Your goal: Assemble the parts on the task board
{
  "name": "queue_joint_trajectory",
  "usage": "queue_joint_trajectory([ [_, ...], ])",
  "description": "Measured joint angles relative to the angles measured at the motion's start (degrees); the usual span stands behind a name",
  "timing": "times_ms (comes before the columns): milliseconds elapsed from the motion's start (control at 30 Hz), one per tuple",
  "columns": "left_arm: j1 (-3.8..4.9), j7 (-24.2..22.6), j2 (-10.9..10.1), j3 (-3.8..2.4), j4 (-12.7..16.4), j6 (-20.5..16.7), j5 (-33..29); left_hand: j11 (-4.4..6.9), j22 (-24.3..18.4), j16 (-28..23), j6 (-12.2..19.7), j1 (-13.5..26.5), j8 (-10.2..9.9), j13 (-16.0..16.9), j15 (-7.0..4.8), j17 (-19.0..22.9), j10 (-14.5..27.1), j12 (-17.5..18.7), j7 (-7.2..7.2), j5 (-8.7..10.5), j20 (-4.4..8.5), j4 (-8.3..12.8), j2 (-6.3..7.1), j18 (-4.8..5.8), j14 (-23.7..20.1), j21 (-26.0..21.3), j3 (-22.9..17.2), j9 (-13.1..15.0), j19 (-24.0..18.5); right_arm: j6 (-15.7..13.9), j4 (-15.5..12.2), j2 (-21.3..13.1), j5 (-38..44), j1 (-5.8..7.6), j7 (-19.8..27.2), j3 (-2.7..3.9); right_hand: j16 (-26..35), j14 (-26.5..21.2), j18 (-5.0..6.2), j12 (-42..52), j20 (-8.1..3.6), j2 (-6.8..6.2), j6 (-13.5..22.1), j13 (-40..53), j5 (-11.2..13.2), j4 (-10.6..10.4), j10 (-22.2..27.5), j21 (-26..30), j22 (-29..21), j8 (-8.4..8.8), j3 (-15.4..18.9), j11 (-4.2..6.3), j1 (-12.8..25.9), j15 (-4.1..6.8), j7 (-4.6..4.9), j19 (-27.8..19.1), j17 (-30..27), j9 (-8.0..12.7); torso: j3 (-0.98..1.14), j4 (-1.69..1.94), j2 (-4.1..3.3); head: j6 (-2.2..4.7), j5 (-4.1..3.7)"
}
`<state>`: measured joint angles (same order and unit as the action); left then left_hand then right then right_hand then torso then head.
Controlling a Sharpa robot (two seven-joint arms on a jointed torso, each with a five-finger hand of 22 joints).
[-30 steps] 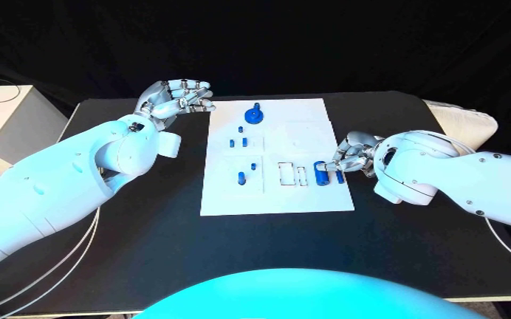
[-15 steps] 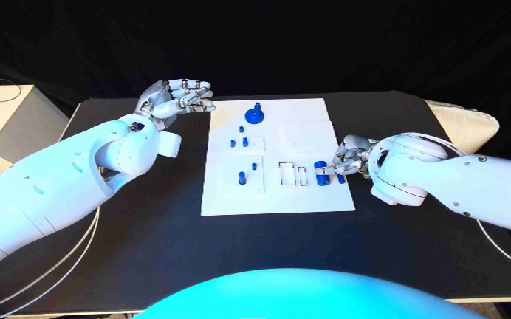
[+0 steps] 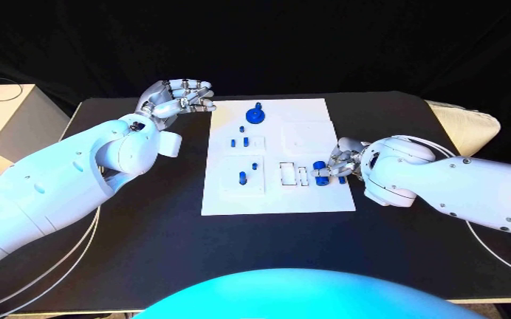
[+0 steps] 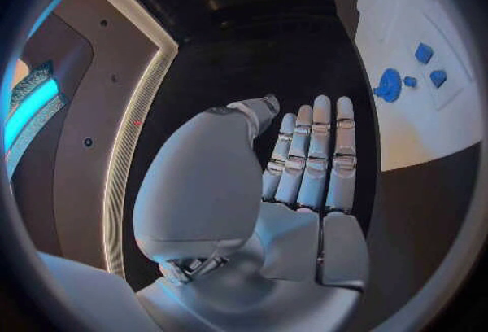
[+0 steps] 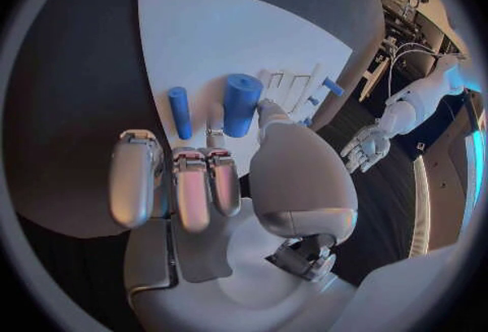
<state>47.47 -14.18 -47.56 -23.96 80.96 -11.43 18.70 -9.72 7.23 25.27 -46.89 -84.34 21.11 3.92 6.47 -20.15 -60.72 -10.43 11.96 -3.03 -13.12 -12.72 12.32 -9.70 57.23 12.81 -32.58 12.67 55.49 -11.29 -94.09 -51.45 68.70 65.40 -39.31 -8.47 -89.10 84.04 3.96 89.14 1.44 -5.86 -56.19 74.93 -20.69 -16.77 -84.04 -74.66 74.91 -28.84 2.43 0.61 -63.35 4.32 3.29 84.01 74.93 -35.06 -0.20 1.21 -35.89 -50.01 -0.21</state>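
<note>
White task board (image 3: 275, 202) mid-table — small blue parts (image 3: 244, 142) on it.

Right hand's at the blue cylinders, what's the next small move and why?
Probably close the fingers on the thick blue cylinder: the right hand hovers right at it, apparently holding nothing, while the left hand waits off the white board.

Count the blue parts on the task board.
8: a knob at the far edge, three small pieces mid-left, two nearer, a thick cylinder and a thin one at the right robot hand, which may hide more.
</note>
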Motion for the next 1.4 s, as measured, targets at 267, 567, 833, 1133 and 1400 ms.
queue_joint_trajectory([
  [267,0.00,0.1,-0.1,0.01,0.0,0.0,0.0,0.00,0.0,0.0,0.0,0.0,0.2,0.0,0.20,0.0,0.0,0.0,0.00,0.00,0.00,0.0,0.00,0.00,-0.2,0.0,0.0,-0.1,0.0,-0.2,0.2,0.4,0.1,-0.19,0.0,0.08,0.0,0.0,0.00,0.0,-0.21,0.46,0.7,0.0,-9.1,0.0,0.1,0.0,0.0,0.05,-1.7,0.28,-3.5,0.41,-0.02,-0.2,0.0,-1.1,-0.03,-0.02,0.07,0.00,0.13],
  [567,0.00,0.1,-0.2,0.01,0.1,0.0,0.0,0.00,0.0,0.0,0.0,0.0,0.2,0.0,0.20,0.0,0.0,0.0,0.00,0.00,0.00,0.0,0.00,0.00,-0.2,0.0,0.0,-0.1,0.0,-2.3,-1.6,-1.0,-1.0,-0.27,0.1,-0.05,0.0,0.0,0.00,0.0,-0.42,-0.01,0.9,0.0,-16.4,-0.8,0.1,-0.2,0.0,-0.01,-3.8,0.57,-4.3,0.46,-0.08,0.0,0.0,-1.2,-0.02,-0.08,0.12,0.00,0.28],
  [833,0.00,0.2,-0.2,0.01,0.0,0.0,0.0,0.00,0.0,0.0,0.0,0.0,0.2,0.0,0.20,0.0,0.0,0.0,0.00,0.00,0.00,0.0,0.00,0.00,-0.2,0.0,0.0,-0.1,0.0,-4.5,-4.2,-2.0,-5.5,1.77,0.1,0.19,0.0,-0.2,0.00,0.0,-0.42,-0.01,0.9,0.0,-16.7,-1.1,0.2,-0.5,0.0,-0.01,-4.0,0.57,-4.3,0.60,-0.08,0.0,0.0,-1.2,-0.03,-0.08,0.12,0.00,0.20],
  [1133,0.01,0.2,-0.2,0.01,0.1,0.0,0.0,0.00,0.0,0.0,0.0,0.0,0.2,0.0,0.20,0.0,0.0,0.0,0.00,0.00,0.00,0.0,0.00,0.00,-0.2,0.0,0.0,-0.1,0.0,-5.8,-5.4,-0.4,-10.9,3.02,0.1,0.27,0.0,-0.2,0.00,0.0,-0.42,-0.01,0.9,0.0,-16.7,-1.1,0.2,-0.5,0.0,-0.02,-4.0,0.56,-4.3,0.60,-0.08,0.0,0.0,-1.2,-0.07,0.00,0.06,0.00,0.15],
  [1400,0.01,0.2,-0.1,0.01,0.2,0.0,0.0,0.00,0.0,0.0,0.0,0.0,0.2,0.0,0.20,0.0,0.0,0.0,0.00,0.00,0.00,0.0,0.00,0.00,-0.2,0.0,0.0,-0.1,0.0,-5.9,-3.5,3.2,-13.2,2.74,0.2,-0.16,0.0,-0.2,0.00,0.0,-0.42,-0.01,0.9,0.0,-16.7,-1.1,0.2,-0.5,0.0,-0.02,-4.0,0.56,-4.3,0.59,-0.08,0.0,0.0,-1.2,-0.05,0.03,-0.01,0.00,0.17],
])
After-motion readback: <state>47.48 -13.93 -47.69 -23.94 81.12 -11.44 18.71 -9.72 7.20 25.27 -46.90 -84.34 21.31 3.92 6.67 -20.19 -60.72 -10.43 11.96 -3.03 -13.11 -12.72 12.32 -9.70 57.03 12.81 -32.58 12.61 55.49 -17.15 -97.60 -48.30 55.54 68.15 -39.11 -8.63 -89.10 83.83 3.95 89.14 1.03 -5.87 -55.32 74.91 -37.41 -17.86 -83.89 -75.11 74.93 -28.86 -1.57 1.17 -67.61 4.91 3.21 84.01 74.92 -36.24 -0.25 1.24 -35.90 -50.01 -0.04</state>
